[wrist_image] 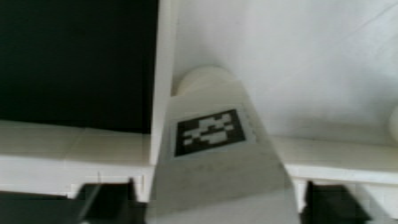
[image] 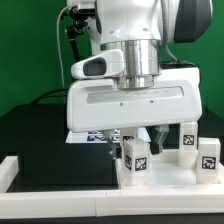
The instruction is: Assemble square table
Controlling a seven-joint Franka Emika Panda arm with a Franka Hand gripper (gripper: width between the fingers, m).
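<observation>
Outwardly, in the exterior view, the arm's big white wrist housing hangs low over the near edge of the black surface (image: 30, 125), and it hides nearly all of the gripper (image: 152, 135). Only dark finger shapes show beneath it, among a cluster of short white legs. One tagged leg (image: 137, 158) stands upright just below the housing; two more legs (image: 187, 138) (image: 208, 157) stand toward the exterior view's right. They sit within a white bar frame (image: 60, 187) along the front. The marker board (image: 88, 137) peeks out behind the housing. A large white square panel is visible here, under the legs (it is partly blocked by the arm).

Closer in, the wrist view is filled by one leg (wrist_image: 217, 150), its black-and-white tag facing the camera, running between the two dark fingers (wrist_image: 103, 200) at the picture's lower corners. The fingers sit close on either side, but the contact lines are blurred, so I cannot tell whether the gripper has clamped the leg or merely straddles it slightly open.

The risks, as I judge them: a grasp that is off-centre or not fully closed could let the leg tilt or slip when lifted. The neighbouring legs stand near, so a sideways move of the wide housing could knock them over.
</observation>
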